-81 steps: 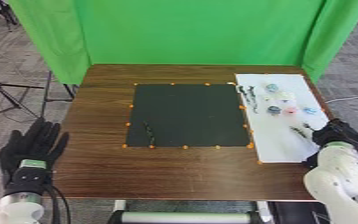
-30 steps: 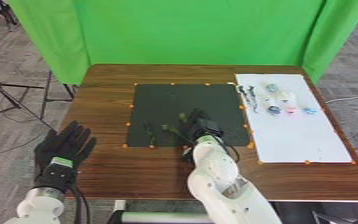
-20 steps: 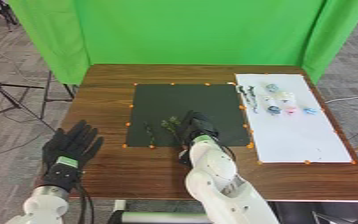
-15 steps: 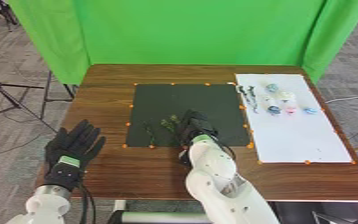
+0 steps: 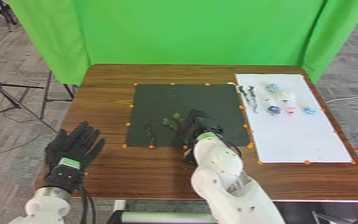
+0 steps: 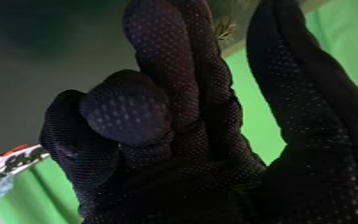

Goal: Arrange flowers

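Lying on the black mat, the leafy sprig is just beside the right hand; if they touch, I cannot tell. This hand is released, its thumb apart, some fingers straight and others bent. A thin stem lies left of the sprig. The left hand, fingers spread, is at the left edge of the counter. Flower heads rest on the white sheet.

there's room to pass across the black mat beyond the obstructing sprigs and right hand.
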### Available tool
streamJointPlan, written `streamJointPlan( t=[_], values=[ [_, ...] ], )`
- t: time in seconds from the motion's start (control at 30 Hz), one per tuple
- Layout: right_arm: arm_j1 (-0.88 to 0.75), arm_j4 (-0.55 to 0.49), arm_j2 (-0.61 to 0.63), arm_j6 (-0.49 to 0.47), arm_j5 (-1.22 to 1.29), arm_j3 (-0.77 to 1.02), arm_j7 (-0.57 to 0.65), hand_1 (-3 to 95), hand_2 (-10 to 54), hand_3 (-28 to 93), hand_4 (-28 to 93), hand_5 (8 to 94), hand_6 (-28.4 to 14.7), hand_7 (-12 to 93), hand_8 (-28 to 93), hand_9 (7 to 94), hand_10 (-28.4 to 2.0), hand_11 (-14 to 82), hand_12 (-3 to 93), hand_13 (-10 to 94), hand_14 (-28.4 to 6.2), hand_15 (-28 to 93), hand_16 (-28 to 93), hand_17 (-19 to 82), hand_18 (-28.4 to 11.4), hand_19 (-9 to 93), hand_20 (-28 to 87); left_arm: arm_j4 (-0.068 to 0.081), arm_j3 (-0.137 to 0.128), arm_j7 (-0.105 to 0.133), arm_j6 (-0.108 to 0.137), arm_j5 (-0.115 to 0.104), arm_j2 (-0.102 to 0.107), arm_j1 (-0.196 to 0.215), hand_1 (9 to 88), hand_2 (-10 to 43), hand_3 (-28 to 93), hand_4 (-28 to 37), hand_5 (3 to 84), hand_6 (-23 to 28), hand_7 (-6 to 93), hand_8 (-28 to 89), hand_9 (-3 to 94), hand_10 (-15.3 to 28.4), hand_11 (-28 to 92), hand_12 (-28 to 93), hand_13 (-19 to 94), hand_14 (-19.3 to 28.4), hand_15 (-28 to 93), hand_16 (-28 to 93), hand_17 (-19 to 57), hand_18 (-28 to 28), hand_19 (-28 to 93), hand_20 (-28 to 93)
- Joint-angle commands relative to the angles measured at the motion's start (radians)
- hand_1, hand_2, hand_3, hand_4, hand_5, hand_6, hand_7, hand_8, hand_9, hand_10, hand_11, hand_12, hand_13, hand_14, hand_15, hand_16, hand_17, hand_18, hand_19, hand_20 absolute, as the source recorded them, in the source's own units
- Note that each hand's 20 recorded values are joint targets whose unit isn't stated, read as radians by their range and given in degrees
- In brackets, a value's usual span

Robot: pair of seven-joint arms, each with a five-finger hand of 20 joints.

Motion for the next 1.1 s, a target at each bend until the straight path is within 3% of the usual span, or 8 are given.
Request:
streamJointPlan(
  t=[0.03, 0.17, 0.27, 0.33, 0.5, 0.6, 0.7, 1.1],
  values=[
    [-0.022, -0.044, 0.010, -0.090, 0.089, 0.027, 0.007, 37.3, -8.4, 70, -19, 75.3, -5.7, 22, -9, 83.8, -15.8, 32.6, 27.8, 84, -7.2, 60, 39, 58, -21.1, 93, 52, -0.011, -0.004, -0.003, 0.004, -0.010, -0.010, 0.016, 27.7, 18.5, 74, -28.3, 44.2, 7.3, 28.2, -13, 41.7, 14.2, 32, 14, 31, 15.8, 54, -8, -3.2, 15.6, 45, 11],
    [-0.022, -0.043, 0.013, -0.075, 0.068, 0.021, 0.004, 36.8, -8.6, 70, -19, 73.9, -5.7, 20, -9, 84.8, -16.0, 29.2, 26.0, 85, -6.5, 58, 38, 59, -20.6, 93, 49, -0.005, -0.006, -0.002, -0.033, -0.017, -0.003, 0.014, 27.8, 18.6, 74, -28.3, 44.3, 7.3, 28.2, -13, 41.7, 14.1, 32, 14, 31, 15.8, 54, -8, -3.2, 15.6, 45, 11],
    [-0.028, -0.045, 0.015, -0.064, 0.055, 0.020, 0.004, 36.7, -8.6, 70, -19, 72.7, -6.1, 19, -9, 85.2, -16.1, 27.5, 25.2, 86, -6.5, 58, 38, 59, -20.8, 93, 48, -0.003, -0.010, -0.004, -0.046, 0.009, -0.003, 0.017, 27.7, 18.7, 73, -28.3, 44.0, 7.2, 28.0, -13, 41.6, 14.2, 32, 13, 31, 15.8, 54, -8, -3.2, 15.6, 45, 11],
    [-0.026, -0.044, 0.014, -0.068, 0.034, 0.017, -0.001, 36.6, -8.5, 70, -19, 72.4, -6.2, 18, -9, 85.4, -16.2, 27.0, 25.0, 86, -6.4, 57, 38, 59, -20.7, 93, 48, 0.007, -0.021, -0.030, -0.073, 0.021, -0.011, 0.013, 27.8, 18.7, 73, -28.3, 43.8, 7.1, 27.7, -13, 41.3, 14.1, 31, 13, 31, 15.8, 54, -8, -3.3, 15.5, 44, 11],
    [-0.041, -0.074, 0.020, -0.055, 0.053, 0.022, -0.003, 36.3, -8.0, 70, -19, 71.6, -6.8, 16, -10, 85.8, -16.2, 26.4, 24.7, 87, -6.4, 56, 38, 59, -21.0, 93, 47, 0.011, -0.031, -0.057, -0.090, 0.040, -0.016, 0.008, 27.4, 18.5, 73, -28.3, 42.7, 7.1, 26.5, -13, 40.1, 14.2, 30, 13, 30, 15.8, 53, -8, -3.5, 15.4, 44, 11],
    [-0.051, -0.107, 0.031, -0.044, 0.062, 0.021, -0.009, 36.0, -7.8, 70, -18, 71.5, -7.6, 14, -10, 86.5, -16.3, 25.6, 24.3, 88, -6.3, 55, 38, 60, -21.0, 93, 47, 0.014, -0.026, -0.038, -0.096, 0.030, -0.007, 0.006, 27.1, 18.5, 73, -28.3, 42.6, 7.1, 26.1, -13, 40.0, 14.1, 30, 13, 30, 15.7, 53, -8, -3.6, 15.4, 44, 11],
    [-0.062, -0.134, 0.044, -0.036, 0.056, 0.019, -0.027, 35.8, -7.8, 70, -18, 71.2, -8.1, 12, -10, 86.7, -16.4, 25.3, 24.2, 88, -6.2, 55, 38, 60, -21.0, 93, 48, 0.020, -0.029, -0.037, -0.129, 0.035, -0.005, 0.017, 27.2, 18.5, 73, -28.3, 42.5, 7.1, 25.8, -12, 39.9, 14.2, 30, 13, 30, 15.7, 53, -8, -3.7, 15.3, 44, 11],
    [-0.014, -0.064, 0.131, 0.098, -0.264, -0.017, -0.091, 35.3, -7.3, 70, -18, 69.5, -8.4, 12, -9, 84.0, -16.9, 23.2, 23.2, 86, -8.1, 50, 36, 57, -20.9, 93, 41, 0.020, -0.026, -0.019, -0.134, 0.040, -0.014, 0.025, 26.9, 18.4, 73, -28.3, 42.1, 7.2, 25.2, -12, 39.3, 14.1, 29, 14, 29, 15.8, 52, -8, -3.9, 15.2, 44, 11]
  ],
)
